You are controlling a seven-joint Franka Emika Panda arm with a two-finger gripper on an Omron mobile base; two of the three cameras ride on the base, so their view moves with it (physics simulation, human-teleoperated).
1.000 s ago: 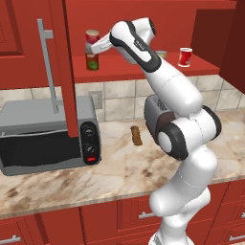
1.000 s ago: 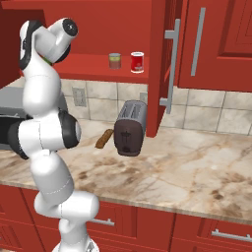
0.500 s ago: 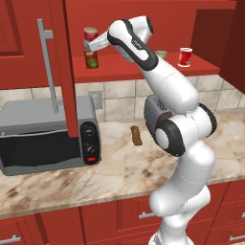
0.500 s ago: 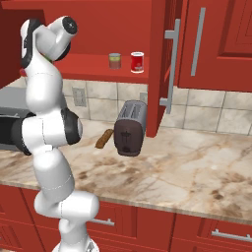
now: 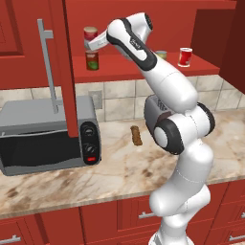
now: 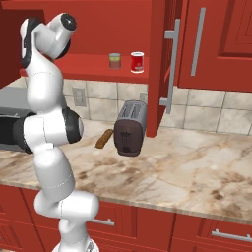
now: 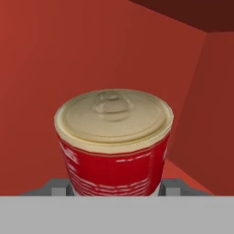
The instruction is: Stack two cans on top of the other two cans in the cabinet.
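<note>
Gripper (image 5: 91, 44) of mine is clamped around a red can (image 5: 90, 34), held upright directly above the green-labelled can (image 5: 92, 60) standing on the cabinet shelf (image 5: 143, 67); lowering straight down comes next.

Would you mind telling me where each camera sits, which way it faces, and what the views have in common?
Left base view: behind the arm's left, facing the cabinet shelf; gripper holds a red can above the green-labelled can.
Right base view: behind its right, facing toaster, cabinet door; arm at left.
Hand view: on the hand, facing the cabinet interior past the held can's top.
Shared: both base views show the red can with a pale band on the shelf.
</note>
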